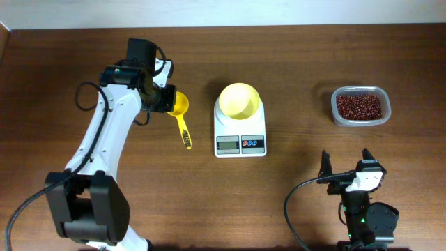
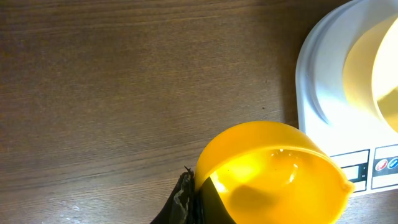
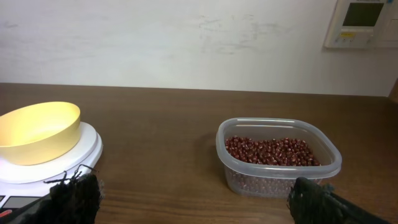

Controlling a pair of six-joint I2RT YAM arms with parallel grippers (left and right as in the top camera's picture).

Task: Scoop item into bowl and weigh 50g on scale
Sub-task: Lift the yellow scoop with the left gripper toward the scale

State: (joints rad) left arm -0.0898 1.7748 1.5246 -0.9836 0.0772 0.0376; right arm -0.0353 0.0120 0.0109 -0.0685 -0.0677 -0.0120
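Observation:
The pale yellow bowl [image 1: 239, 100] stands empty on the white scale [image 1: 240, 143] at the table's middle. The dark reddish-brown beans [image 1: 359, 106] fill a clear plastic container [image 1: 335, 116] at the back right. A bright yellow scoop [image 1: 181, 106] is held above the table left of the scale, its handle pointing to the front. My left gripper [image 1: 167, 99] is at the scoop's cup; in the left wrist view its fingers [image 2: 199, 199] pinch the cup wall of the scoop [image 2: 280, 174]. My right gripper [image 1: 346, 164] is open and empty at the front right.
The left wrist view shows the scale's edge [image 2: 317, 93] and the bowl [image 2: 382, 68] just right of the scoop. The right wrist view shows the bowl [image 3: 37, 130], the scale [image 3: 87, 146], the beans [image 3: 273, 151] and a wall behind the table.

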